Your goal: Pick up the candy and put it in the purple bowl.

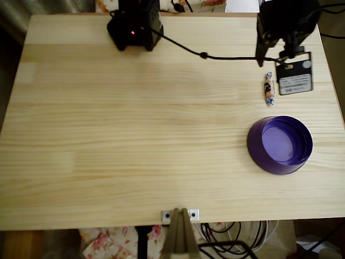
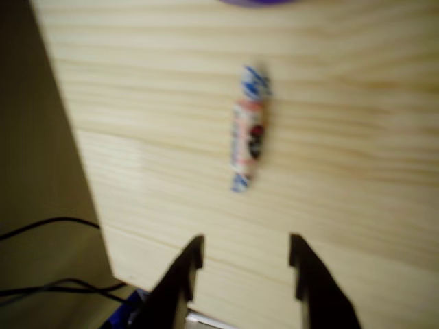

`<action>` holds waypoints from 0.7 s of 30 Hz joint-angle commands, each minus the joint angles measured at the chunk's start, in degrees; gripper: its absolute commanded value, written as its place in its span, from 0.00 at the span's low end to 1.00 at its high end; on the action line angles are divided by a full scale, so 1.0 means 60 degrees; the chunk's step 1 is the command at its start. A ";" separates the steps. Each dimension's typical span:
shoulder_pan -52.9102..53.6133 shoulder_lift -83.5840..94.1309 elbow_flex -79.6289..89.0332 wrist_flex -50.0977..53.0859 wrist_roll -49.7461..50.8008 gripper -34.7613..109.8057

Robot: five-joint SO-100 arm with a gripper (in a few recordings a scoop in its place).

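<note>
On the wooden table (image 1: 135,135), seen from overhead, the candy (image 1: 269,88) lies near the right edge, just beside a dark labelled plate (image 1: 294,78) and apart from the purple bowl (image 1: 280,144) below it. Above the candy hangs the black arm (image 1: 285,24). From the wrist view, the gripper (image 2: 245,255) hovers with its two fingers (image 2: 185,271) spread and empty, the candy (image 2: 248,136) lying lengthwise ahead of them, untouched.
</note>
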 commanded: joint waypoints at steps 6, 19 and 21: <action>-0.0088 -0.0337 -0.0996 -0.0234 -0.0103 0.38; -0.0073 -0.1714 -0.2578 0.0630 0.0396 0.40; -0.0073 -0.1934 -0.2754 0.0630 0.0410 0.40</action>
